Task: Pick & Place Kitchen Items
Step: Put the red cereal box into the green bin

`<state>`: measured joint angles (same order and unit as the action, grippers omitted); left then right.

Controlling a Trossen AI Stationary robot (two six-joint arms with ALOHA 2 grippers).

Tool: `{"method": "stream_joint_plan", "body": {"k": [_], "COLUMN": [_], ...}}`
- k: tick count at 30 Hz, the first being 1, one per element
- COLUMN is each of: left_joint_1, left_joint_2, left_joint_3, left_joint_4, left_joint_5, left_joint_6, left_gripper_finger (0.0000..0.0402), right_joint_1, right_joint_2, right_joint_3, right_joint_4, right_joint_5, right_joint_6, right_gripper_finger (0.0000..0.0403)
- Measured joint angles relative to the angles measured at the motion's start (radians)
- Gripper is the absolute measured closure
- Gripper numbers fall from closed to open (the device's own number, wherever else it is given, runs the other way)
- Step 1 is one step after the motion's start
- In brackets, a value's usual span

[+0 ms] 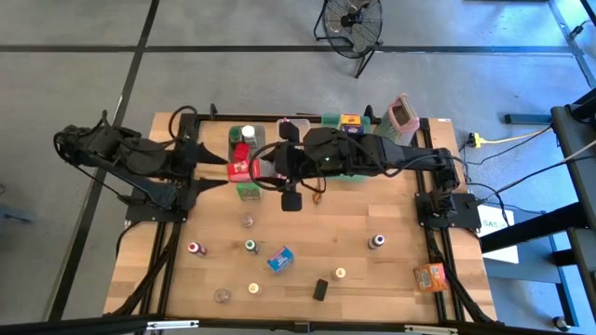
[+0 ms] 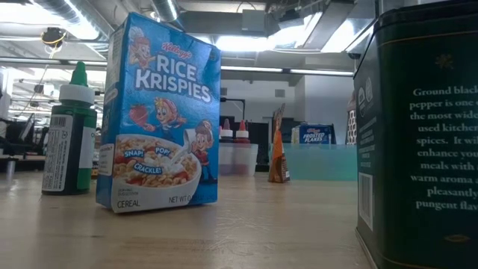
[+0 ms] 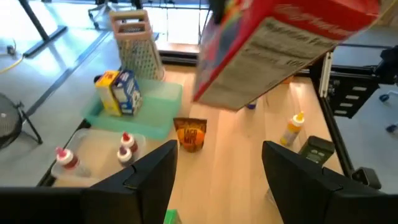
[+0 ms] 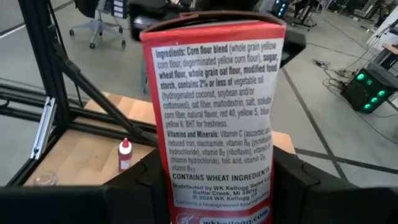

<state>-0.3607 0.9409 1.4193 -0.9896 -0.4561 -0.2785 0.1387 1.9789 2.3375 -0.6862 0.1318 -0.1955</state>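
Red cereal box (image 4: 214,124) in right hand (image 4: 214,186)

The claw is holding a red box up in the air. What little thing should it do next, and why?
Probably hold it still for the left claw to take. The right claw grips the red cereal box at its bottom, above the table's back, near the clear bin. The left claw waits open just beside it, holding nothing. So I would bring the left claw onto the box and close it before the right lets go.

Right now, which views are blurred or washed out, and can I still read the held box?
Right wrist view: red box between the fingers is sharp, its ingredients print legible. Left wrist view: same box is soft and smeared, windows behind blown out. Low view: Rice Krispies box crisp, pepper tin close and slightly soft.
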Motion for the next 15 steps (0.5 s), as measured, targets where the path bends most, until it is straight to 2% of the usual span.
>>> {"method": "stream_joint_plan", "body": {"k": [6,15], "left_joint_1": [0.000,0.000], "left_joint_2": [0.033,0.075], "left_joint_3": [0.000,0.001], "left_joint_4": [0.072,0.123], "left_joint_5": [0.003,0.003], "left_joint_6": [0.075,0.091], "left_gripper_finger": [0.0170,0.0169], "right_joint_1": [0.000,0.001], "right_joint_2": [0.000,0.000], "right_joint_3": [0.000,-0.001], "right_joint_4": [0.021,0.018], "right_joint_5": [0.000,-0.001], "right_joint_6": [-0.011,-0.011], "right_gripper_finger": [0.0222,0.0222]}}
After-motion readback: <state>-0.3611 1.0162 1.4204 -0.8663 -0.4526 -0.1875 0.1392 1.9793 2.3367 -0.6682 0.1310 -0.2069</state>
